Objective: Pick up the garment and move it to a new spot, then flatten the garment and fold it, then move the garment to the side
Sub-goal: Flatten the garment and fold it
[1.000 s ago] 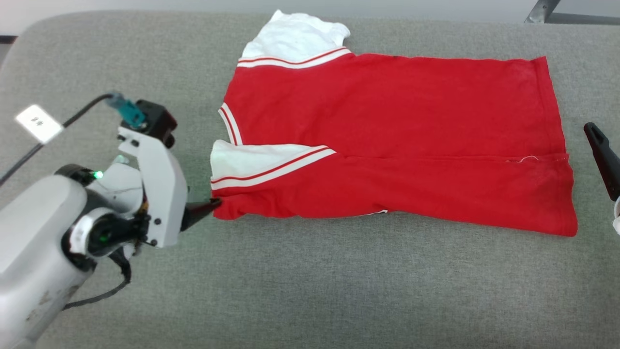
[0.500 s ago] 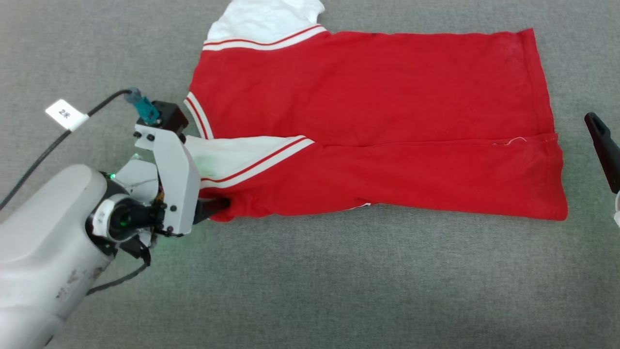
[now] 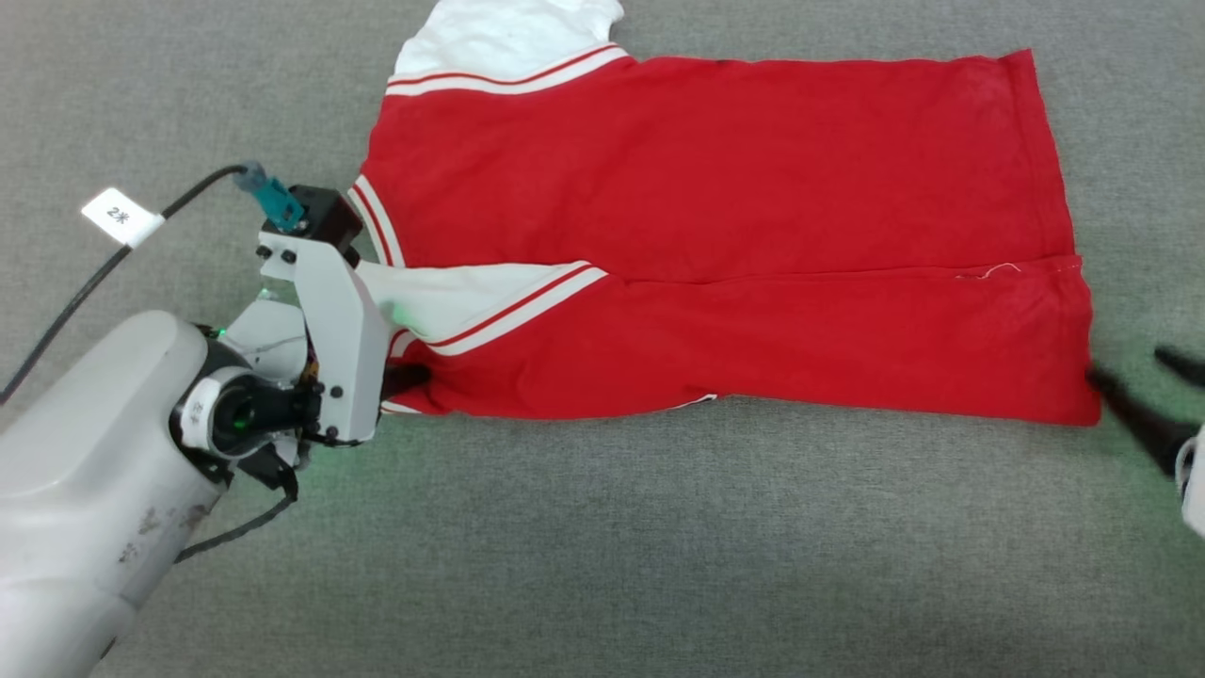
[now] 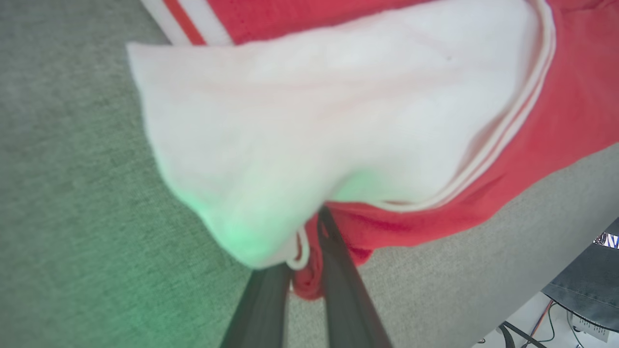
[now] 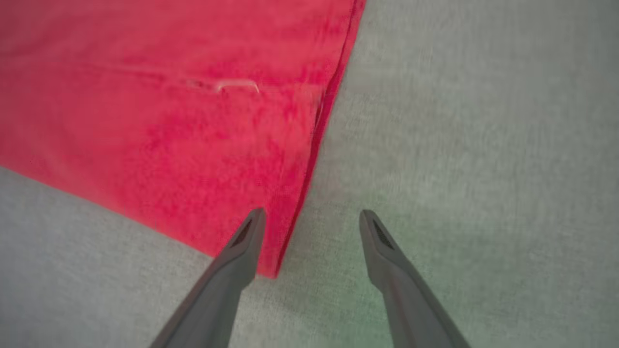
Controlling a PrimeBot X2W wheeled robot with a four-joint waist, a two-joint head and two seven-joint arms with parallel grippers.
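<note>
The garment (image 3: 715, 235), a red jersey with white sleeves and striped trim, lies folded lengthwise on the grey padded surface (image 3: 602, 546). My left gripper (image 3: 412, 379) is shut on its near left corner, below the folded-in white sleeve (image 3: 471, 292). In the left wrist view the two dark fingers (image 4: 338, 280) pinch red cloth and white trim of the garment (image 4: 570, 111). My right gripper (image 3: 1126, 363) stands open at the near right corner. In the right wrist view the right gripper (image 5: 312, 217) straddles the hem of the garment (image 5: 145, 111), one finger over the red corner, the other over bare grey surface.
A black cable with a white tag (image 3: 118, 215) runs from the left wrist toward the left edge. The surface's edge shows at the lower right of the left wrist view, with cables and a blue-grey thing (image 4: 580, 290) beyond it.
The head camera tipped down early on. My left gripper pushed onto the near left corner and closed on it. My right gripper swung in to the near right corner, still open.
</note>
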